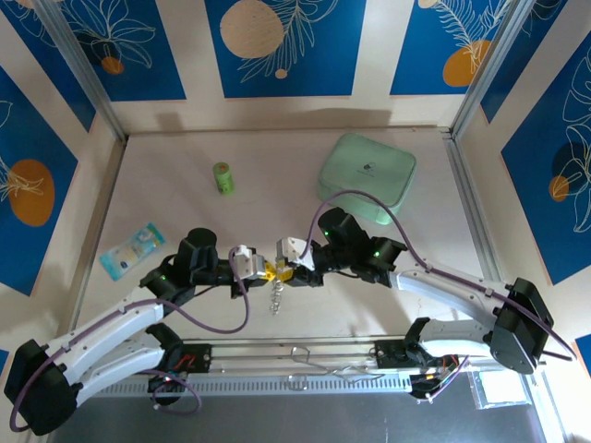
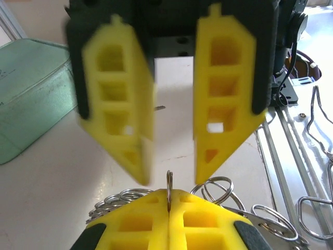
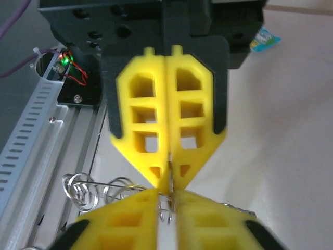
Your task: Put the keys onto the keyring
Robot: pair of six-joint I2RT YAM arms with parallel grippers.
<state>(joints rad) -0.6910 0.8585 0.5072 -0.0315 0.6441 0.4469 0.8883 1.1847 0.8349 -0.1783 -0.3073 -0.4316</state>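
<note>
The left claw [image 2: 169, 200] is closed on the thin keyring [image 2: 169, 180] (seen edge-on here). Just opposite it, the right claw [image 2: 174, 174] stands open.

We see bright, soft light on the table [image 1: 277, 175], with pale shadows. In the left wrist view the right gripper [image 2: 174, 177] looks smeared on one side. Up close, things go fuzzy.

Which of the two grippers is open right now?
The right gripper: its yellow fingers stand apart, with bare table showing between them. The left gripper is shut, pinching the thin wire of the keyring.
</note>
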